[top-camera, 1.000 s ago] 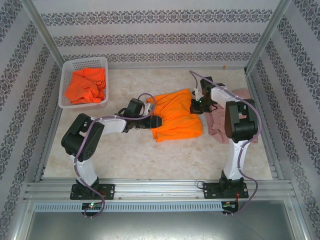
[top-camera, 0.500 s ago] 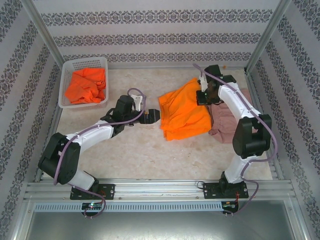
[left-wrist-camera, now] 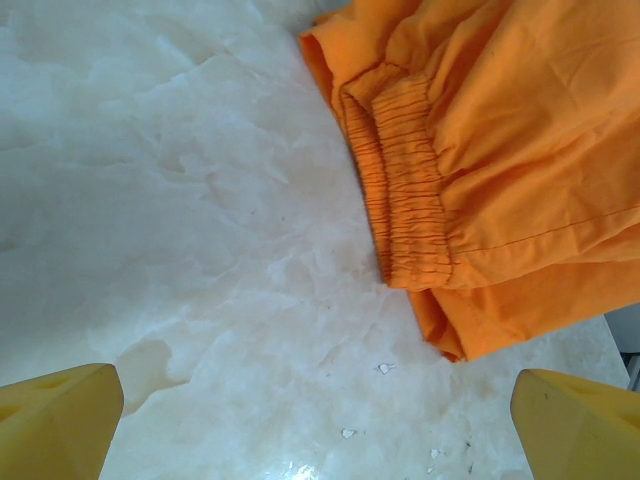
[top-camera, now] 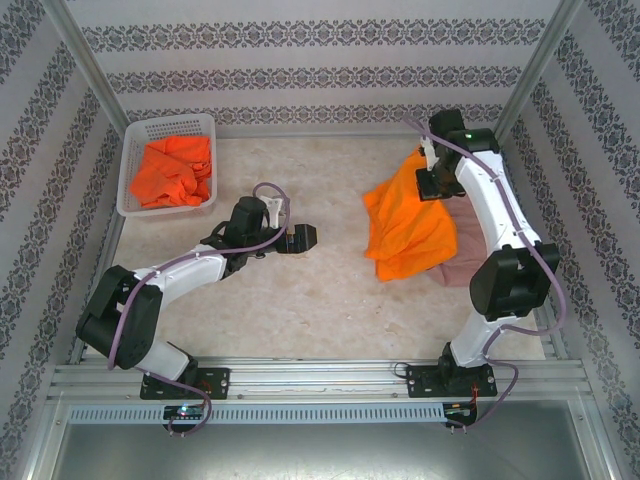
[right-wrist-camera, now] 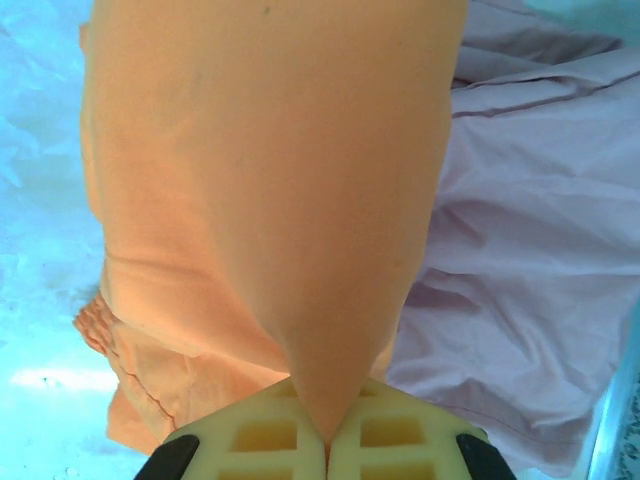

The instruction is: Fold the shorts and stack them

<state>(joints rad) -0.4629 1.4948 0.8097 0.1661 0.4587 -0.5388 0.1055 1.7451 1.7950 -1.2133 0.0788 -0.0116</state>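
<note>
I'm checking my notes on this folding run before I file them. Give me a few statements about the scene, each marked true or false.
1. The right claw is shut on the orange shorts. True.
2. The left claw also grips that pair. False: it is open over bare table, beside the pair.
3. The pink shorts lie in the basket. False: they lie on the table, partly under the held pair.
4. The basket holds orange cloth. True.

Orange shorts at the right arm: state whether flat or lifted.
Lifted: the orange shorts hang crumpled from the right gripper, jaws shut on one edge.
</note>
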